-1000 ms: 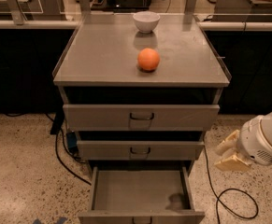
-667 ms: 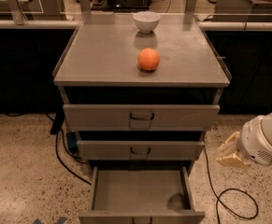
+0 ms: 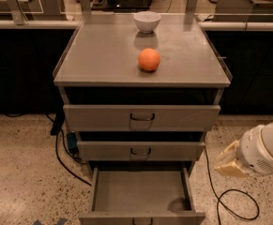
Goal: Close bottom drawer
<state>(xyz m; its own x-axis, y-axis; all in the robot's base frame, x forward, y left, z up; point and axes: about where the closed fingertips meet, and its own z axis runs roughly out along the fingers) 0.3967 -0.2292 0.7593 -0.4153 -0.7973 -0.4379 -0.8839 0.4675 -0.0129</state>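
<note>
Nearest the cam, at btm edge of frame: bottom drawer (image 3: 138,191), pulled well out of the grey cabinet (image 3: 61,78). Its inside is bare grey metal w/ a shadow in the front right corner. Its front panel is cut by the frame edge, so only a sliver of it & of the dark handle shows.

To the right of that drawer, clear of it & not touching: gripper (image 3: 231,162), a tan piece on the end of a rounded white arm (image 3: 266,150) coming in from the right edge. It hangs over the speckled floor (image 3: 23,172), approx level w/ the gap btwn the mid & btm drawers. It's shut. It holds nothing I can see.

A black cable (image 3: 234,205) loops on the floor under the arm. A 2nd cable (image 3: 63,159) runs down the cabinet's left side, by a small blue item (image 3: 72,142) at the cabinet's left rear.

Above the open one: mid drawer (image 3: 173,150), out slightly, handle at centre. Above that, top drawer (image 3: 173,117), widest front, also out a bit.

On the cabinet top: an orange (image 3: 149,59) near the centre. Farther back, a white bowl (image 3: 147,21) near the rear edge, apart from the orange.

Behind: dark counters (image 3: 18,69) on both sides.
</note>
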